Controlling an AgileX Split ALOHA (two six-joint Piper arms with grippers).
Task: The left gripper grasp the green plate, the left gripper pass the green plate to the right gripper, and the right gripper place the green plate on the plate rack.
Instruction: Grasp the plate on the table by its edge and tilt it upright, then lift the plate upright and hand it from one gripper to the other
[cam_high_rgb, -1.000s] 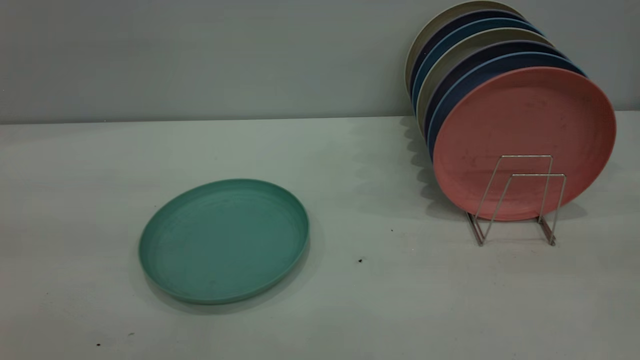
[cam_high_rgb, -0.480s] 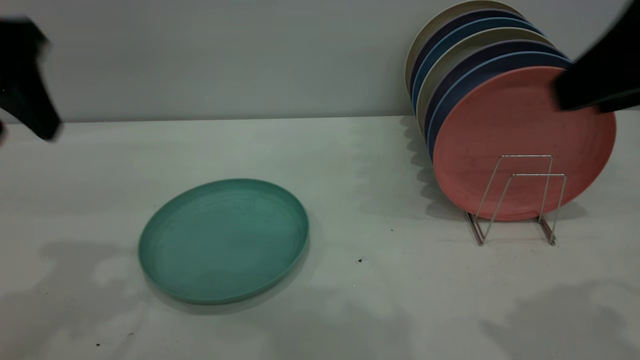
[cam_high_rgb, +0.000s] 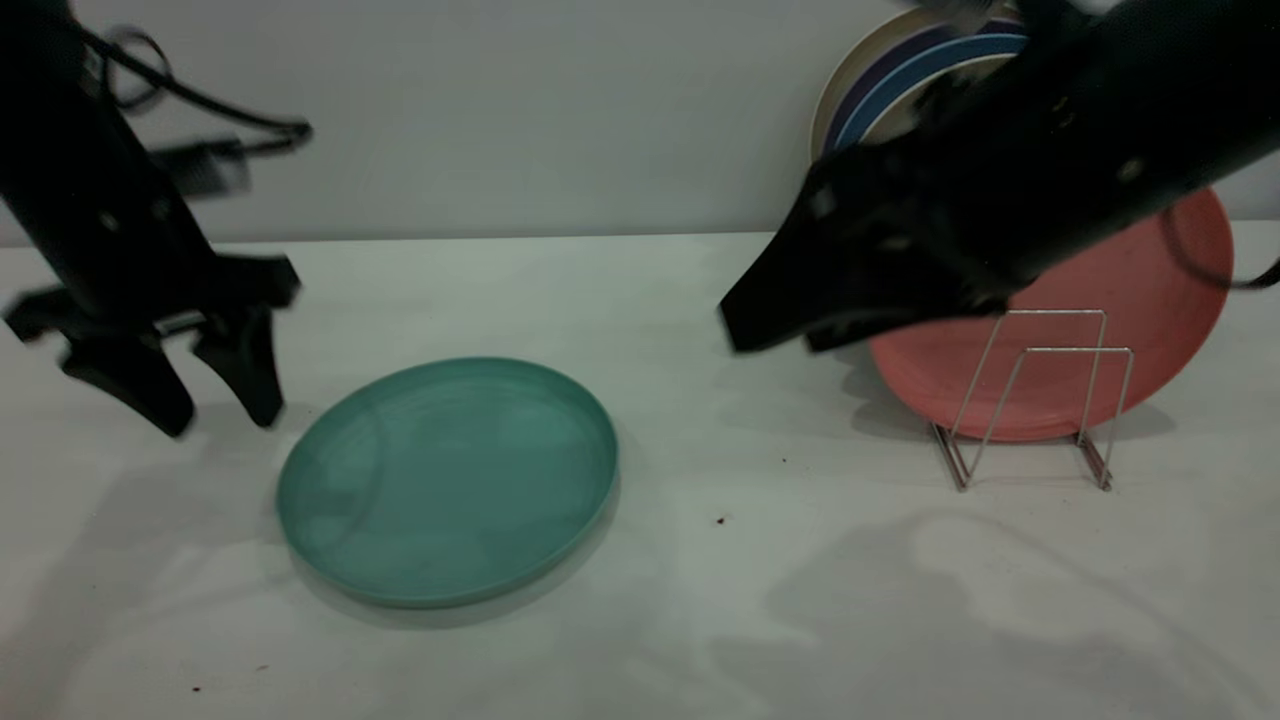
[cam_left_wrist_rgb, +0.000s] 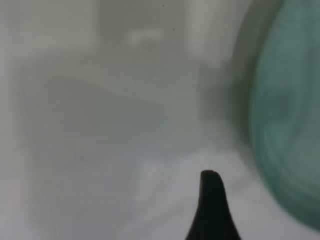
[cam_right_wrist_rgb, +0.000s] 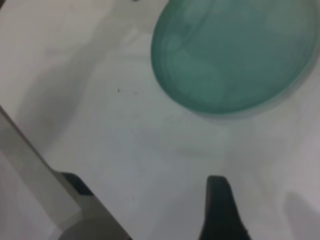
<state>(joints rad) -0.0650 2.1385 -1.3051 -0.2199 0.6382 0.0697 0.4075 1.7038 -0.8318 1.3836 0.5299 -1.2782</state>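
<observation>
The green plate (cam_high_rgb: 447, 480) lies flat on the white table, left of centre. My left gripper (cam_high_rgb: 220, 418) hangs just left of the plate's far-left rim, open and empty, fingertips close above the table. The left wrist view shows one finger (cam_left_wrist_rgb: 212, 210) beside the plate's rim (cam_left_wrist_rgb: 292, 130). My right gripper (cam_high_rgb: 770, 340) reaches in from the upper right, open and empty, in the air between the green plate and the plate rack (cam_high_rgb: 1050, 390). The right wrist view shows one finger (cam_right_wrist_rgb: 220, 210) and the green plate (cam_right_wrist_rgb: 235, 55) farther off.
The rack holds several upright plates (cam_high_rgb: 900, 60), with a salmon-pink plate (cam_high_rgb: 1160, 290) in front, mostly covered by the right arm. Two empty wire loops stand in front of the pink plate. A grey wall runs behind the table.
Both arms have come into view. The left gripper moved in from the left edge and down beside the green plate. The right arm swung in from the upper right, across the racked plates.
</observation>
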